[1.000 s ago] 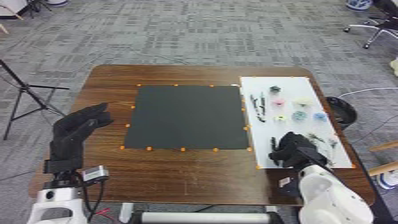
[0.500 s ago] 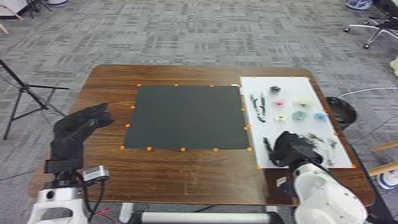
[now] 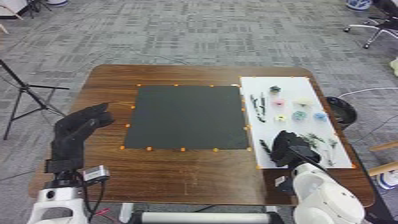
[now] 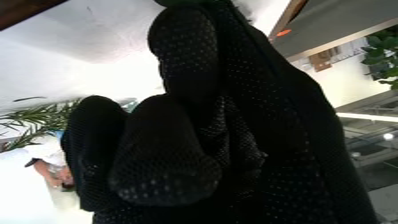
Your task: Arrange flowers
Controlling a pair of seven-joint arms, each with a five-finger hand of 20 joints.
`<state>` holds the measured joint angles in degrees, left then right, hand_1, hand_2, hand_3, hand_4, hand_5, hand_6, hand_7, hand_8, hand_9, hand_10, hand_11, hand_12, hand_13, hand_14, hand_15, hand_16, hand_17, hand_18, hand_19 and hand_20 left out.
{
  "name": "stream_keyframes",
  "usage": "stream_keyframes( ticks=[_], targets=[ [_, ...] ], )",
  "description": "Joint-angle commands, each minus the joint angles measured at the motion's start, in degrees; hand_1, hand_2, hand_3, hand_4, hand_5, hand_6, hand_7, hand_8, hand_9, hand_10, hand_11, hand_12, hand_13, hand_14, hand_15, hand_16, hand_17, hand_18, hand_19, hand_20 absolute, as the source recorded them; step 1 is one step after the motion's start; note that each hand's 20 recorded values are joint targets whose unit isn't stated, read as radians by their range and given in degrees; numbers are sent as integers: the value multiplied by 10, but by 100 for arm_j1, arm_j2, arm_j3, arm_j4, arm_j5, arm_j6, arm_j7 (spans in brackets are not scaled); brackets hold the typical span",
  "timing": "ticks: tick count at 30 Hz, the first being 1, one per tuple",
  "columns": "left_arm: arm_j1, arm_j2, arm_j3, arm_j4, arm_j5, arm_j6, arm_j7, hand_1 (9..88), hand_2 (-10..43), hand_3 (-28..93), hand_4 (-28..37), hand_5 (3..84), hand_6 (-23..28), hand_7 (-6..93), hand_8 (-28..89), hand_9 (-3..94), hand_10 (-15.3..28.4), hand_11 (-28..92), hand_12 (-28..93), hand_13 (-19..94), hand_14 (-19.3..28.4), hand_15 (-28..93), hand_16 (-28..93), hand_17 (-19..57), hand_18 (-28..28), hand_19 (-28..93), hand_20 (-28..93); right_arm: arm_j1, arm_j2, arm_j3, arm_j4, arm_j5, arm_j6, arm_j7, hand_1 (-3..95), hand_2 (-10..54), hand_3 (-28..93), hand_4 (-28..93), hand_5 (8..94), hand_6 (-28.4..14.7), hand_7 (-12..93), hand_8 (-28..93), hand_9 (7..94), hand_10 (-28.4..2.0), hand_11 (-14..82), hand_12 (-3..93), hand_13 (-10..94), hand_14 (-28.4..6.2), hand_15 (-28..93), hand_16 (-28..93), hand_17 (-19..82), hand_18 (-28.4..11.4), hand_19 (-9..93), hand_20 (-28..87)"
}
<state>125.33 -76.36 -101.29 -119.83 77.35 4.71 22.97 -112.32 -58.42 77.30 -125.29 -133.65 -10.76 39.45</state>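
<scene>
In the head view, the flower heads (image 3: pixel 298 115) and dark stems (image 3: pixel 258 107) lie on the white sheet (image 3: pixel 289 84) along the right edge of the surface (image 3: pixel 191 175). None has reached the dark mat (image 3: pixel 187 117) left of it, so I'd judge the arranging barely begun, with nearly all the placing left. The right hand (image 3: pixel 289 145) is over the sheet's near end, beside green sprigs (image 3: pixel 315 137). The left hand (image 3: pixel 84 120) is nearly closed near the surface's left edge. Compared with a second earlier, the right forearm has shifted leftward and more sprigs show; the flower heads haven't moved.

In the right wrist view, a bit of green (image 4: pixel 178 2) sits against the right hand; whether it's gripped, I can't tell.
</scene>
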Motion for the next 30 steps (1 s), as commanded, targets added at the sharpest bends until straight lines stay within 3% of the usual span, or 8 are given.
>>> stream_keyframes(
  ticks=[1, 10, 16, 23, 25, 30],
  targets=[
    [13, -22, 9, -16, 15, -42, -53, 301, -80, 655, -205, 561, 14, 157, -69, 566, 145, 241, 149, 497, 198, 357, 14, 98, 160, 411, 405, -359, 94, -358, 345, -476, 135, -304, 624, -95, 526, -22, 733, -39, 309, 222, 924, -94, 297, 370, 937, 5, 651, 298, 646, -155, 932, 589],
    [19, -18, 20, -9, 11, -38, -42, 302, -80, 656, -205, 562, 15, 157, -69, 568, 145, 242, 149, 497, 198, 358, 14, 97, 160, 412, 406, -340, 335, -423, 313, -1052, 1311, -784, 602, -95, 557, 13, 722, -41, 397, 184, 923, -86, 355, 374, 937, 12, 683, 296, 665, -149, 932, 617],
    [-7, 19, 21, -12, 14, -7, -52, 304, -81, 656, -206, 560, 16, 159, -69, 569, 144, 243, 149, 497, 198, 358, 14, 96, 161, 414, 407, -133, 503, -226, 58, -932, 1764, -886, 598, -95, 566, 19, 725, -45, 416, 167, 923, -86, 379, 363, 937, 13, 694, 289, 673, -147, 932, 623],
    [-54, 305, -102, 37, -124, 71, -111, 302, -76, 655, -206, 559, 17, 158, -69, 570, 146, 244, 148, 497, 198, 358, 14, 96, 161, 414, 406, 131, 711, -72, -204, -559, 1477, -834, 596, -95, 567, 26, 725, -46, 425, 163, 923, -87, 388, 352, 937, 15, 699, 284, 677, -145, 932, 624],
    [-78, 333, -106, 39, -134, 78, -110, 299, -73, 655, -206, 560, 17, 158, -68, 570, 146, 244, 148, 497, 198, 358, 14, 96, 161, 413, 406, 119, 740, -8, -252, -538, 1134, -797, 595, -95, 565, 27, 723, -45, 427, 165, 923, -88, 389, 348, 937, 15, 698, 284, 677, -145, 932, 624],
    [-68, 282, -96, 44, -78, 26, -124, 296, -71, 657, -207, 559, 18, 157, -68, 570, 147, 244, 148, 496, 198, 358, 13, 95, 160, 410, 403, -157, 710, 39, -233, -373, 949, -842, 563, -95, 547, 38, 687, -37, 435, 175, 901, -92, 339, 390, 937, 4, 638, 349, 651, -145, 932, 634]
  ],
)
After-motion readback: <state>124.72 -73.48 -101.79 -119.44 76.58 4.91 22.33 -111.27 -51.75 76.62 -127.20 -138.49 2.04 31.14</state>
